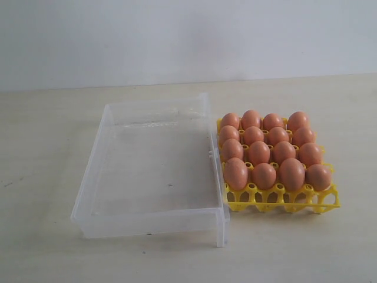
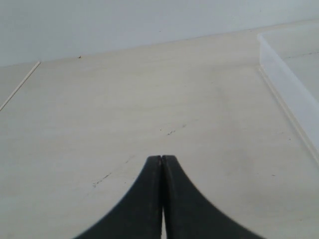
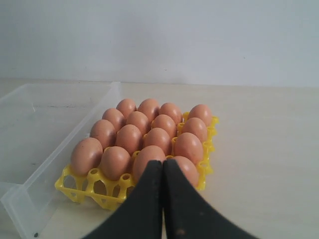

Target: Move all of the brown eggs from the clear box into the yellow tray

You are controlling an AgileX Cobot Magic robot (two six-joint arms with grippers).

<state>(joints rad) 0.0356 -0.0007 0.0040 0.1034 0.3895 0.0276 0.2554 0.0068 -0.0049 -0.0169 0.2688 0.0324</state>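
Several brown eggs (image 1: 258, 152) stand in the cups of the yellow tray (image 1: 283, 202), filling it; the same eggs (image 3: 128, 138) and yellow tray (image 3: 82, 184) show in the right wrist view. The clear box (image 1: 88, 214) lies just left of the tray with no egg in it; its wall (image 3: 30, 191) shows beside the tray, and a corner of the clear box (image 2: 286, 79) appears in the left wrist view. My right gripper (image 3: 162, 162) is shut and holds nothing, near the tray's front row. My left gripper (image 2: 161, 158) is shut over bare table. Neither gripper appears in the exterior view.
The pale wooden table (image 1: 53, 135) stretches around the box and tray, with a plain light wall (image 1: 177, 35) behind it. A seam in the tabletop (image 2: 20, 84) runs beside the left gripper's area.
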